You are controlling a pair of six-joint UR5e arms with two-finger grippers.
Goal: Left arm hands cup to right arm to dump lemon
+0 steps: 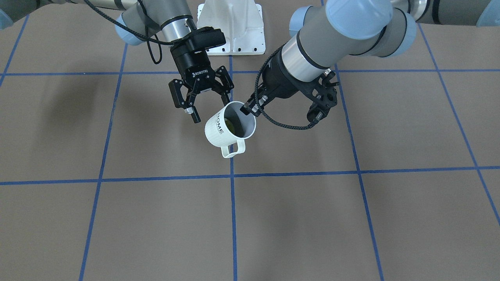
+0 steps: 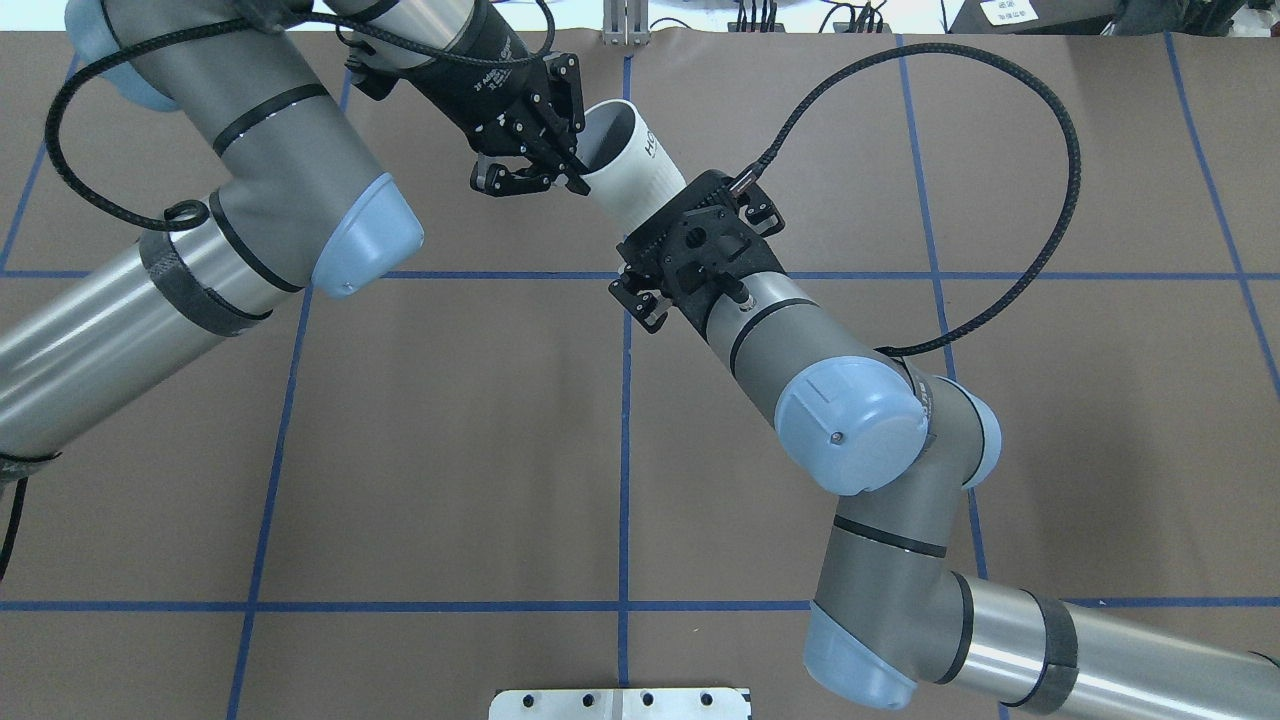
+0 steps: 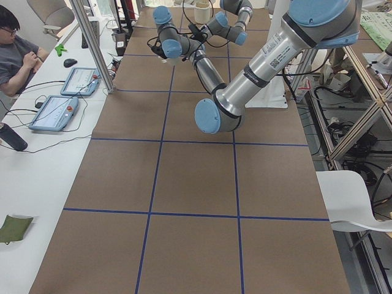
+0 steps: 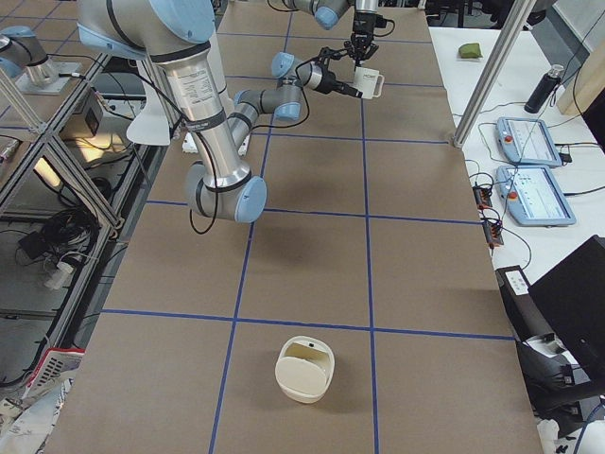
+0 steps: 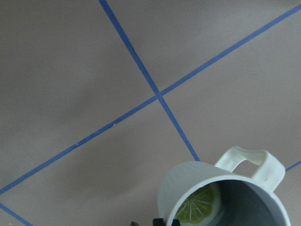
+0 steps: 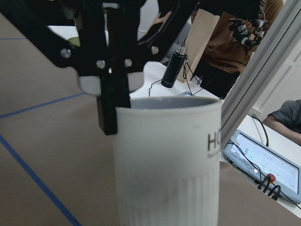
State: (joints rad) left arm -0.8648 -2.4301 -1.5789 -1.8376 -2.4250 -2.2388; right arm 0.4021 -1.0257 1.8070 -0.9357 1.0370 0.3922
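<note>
The off-white cup (image 1: 218,130) with black "HOME" lettering hangs tilted above the table, handle down. My left gripper (image 1: 248,110) is shut on its rim, as the overhead view (image 2: 572,180) also shows. The lemon (image 5: 200,205), a yellow-green cut fruit, lies inside the cup and also shows in the front view (image 1: 229,125). My right gripper (image 1: 210,106) is open, near the cup's base. One finger stands clear of the cup; I cannot tell if the other touches it. The right wrist view is partly filled by the cup (image 6: 169,165).
The white robot base mount (image 1: 230,27) stands behind the grippers. An off-white container (image 4: 304,369) sits on the table at the end on my right. The brown table carries blue tape lines (image 1: 233,218). An operator (image 3: 15,49) sits at the side desk.
</note>
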